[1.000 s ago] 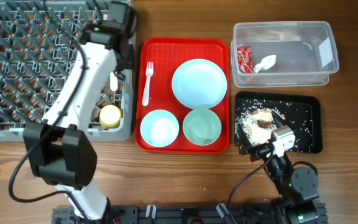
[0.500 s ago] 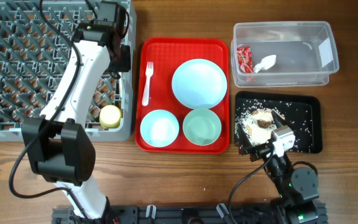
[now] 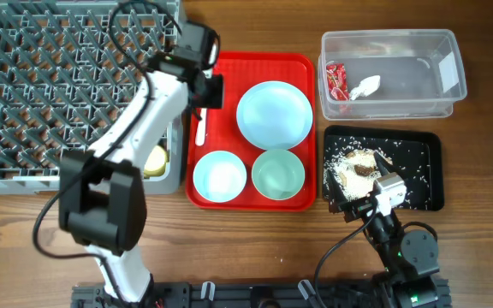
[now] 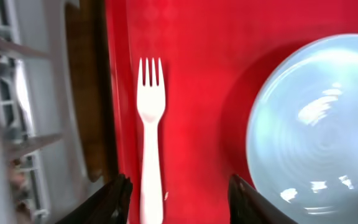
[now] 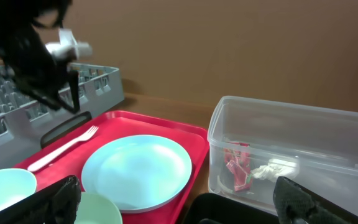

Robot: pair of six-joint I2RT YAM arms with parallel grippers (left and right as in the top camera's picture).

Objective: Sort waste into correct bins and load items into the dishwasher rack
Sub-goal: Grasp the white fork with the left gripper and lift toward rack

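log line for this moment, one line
left gripper open over fork on red tray | right gripper open by black tray | cup in rack

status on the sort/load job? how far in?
Done: red wrapper and napkin in the clear tub, food scraps in the black tray, yellow cup in the dishwasher rack. In hand: left gripper open over the white fork, not gripping it yet. Left: fork, plate and both bowls sit on the red tray.
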